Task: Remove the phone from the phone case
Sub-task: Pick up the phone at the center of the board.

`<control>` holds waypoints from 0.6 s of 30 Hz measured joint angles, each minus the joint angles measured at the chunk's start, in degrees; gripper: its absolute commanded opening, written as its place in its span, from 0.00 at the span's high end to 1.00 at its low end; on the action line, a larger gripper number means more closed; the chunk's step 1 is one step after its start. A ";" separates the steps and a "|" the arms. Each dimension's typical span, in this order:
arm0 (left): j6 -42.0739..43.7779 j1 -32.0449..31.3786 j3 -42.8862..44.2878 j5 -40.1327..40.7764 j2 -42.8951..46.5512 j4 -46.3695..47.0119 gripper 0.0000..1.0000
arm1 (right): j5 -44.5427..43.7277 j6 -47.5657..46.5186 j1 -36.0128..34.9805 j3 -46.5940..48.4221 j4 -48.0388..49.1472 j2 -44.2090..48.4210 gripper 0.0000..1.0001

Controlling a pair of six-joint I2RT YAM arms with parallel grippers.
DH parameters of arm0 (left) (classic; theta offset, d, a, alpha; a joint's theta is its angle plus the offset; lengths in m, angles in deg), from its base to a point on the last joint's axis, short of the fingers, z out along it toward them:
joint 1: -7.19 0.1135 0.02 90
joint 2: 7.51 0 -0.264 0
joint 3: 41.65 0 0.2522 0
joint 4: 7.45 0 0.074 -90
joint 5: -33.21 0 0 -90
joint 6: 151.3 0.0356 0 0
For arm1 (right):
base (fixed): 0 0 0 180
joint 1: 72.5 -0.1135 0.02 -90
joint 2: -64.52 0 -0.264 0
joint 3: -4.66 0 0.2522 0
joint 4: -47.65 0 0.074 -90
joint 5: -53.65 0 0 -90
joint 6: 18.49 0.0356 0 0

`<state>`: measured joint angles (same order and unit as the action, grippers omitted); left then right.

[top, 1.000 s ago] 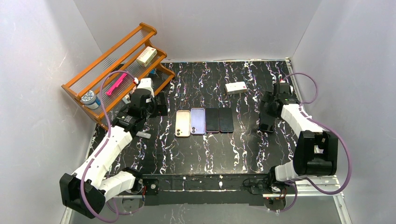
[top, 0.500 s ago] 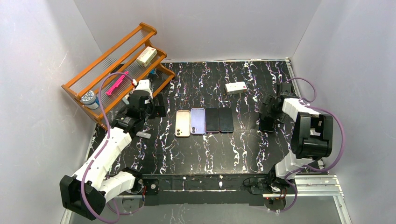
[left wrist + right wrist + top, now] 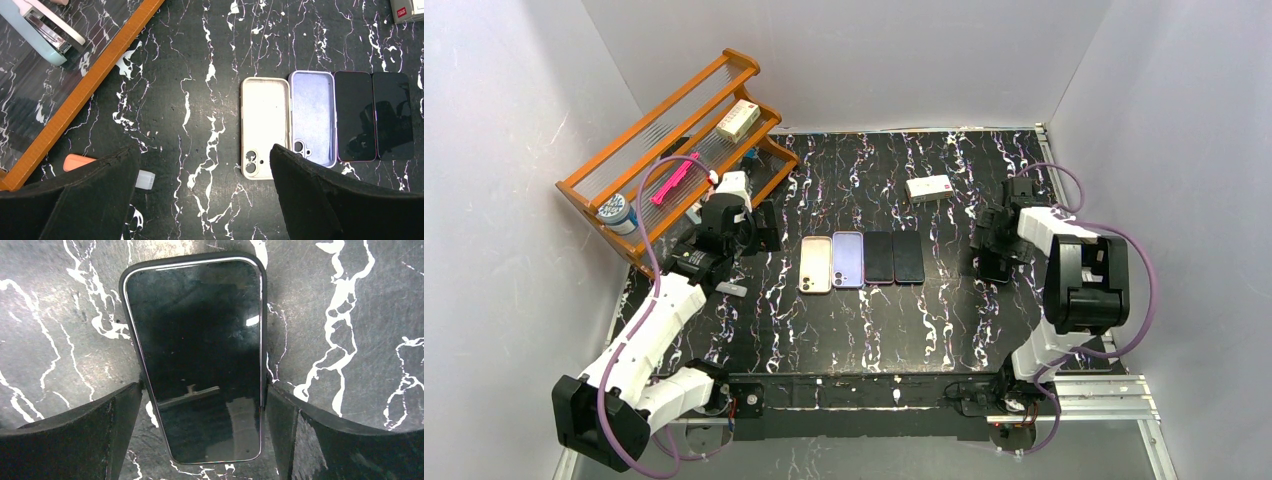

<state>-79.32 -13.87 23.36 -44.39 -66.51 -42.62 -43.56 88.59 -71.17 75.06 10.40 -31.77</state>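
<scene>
loc: robot lab cell | evid: plain white walls [image 3: 864, 60]; marbled bench mat [image 3: 864, 320]

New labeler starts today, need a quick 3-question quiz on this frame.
1. True or false: the lavender case has a phone in it.
2. Pick one. What lies between the fingers of the right gripper? A: nothing. B: a black-cased phone. C: an empty case.
3. In the left wrist view, how many bare phones lie in the row to the right of the lavender case?

Key: 1 false, it is empty. 2 B, flat on the tabletop. 3 two.
</scene>
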 measured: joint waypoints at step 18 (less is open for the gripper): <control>-0.22 0.70 -0.22 -5.86 -1.38 1.27 0.02 | -2.27 -0.52 -3.28 0.55 -0.07 -0.76 0.66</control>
<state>-79.54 -13.17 23.14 -50.24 -67.89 -41.35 -45.83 88.06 -74.45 75.61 10.33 -32.54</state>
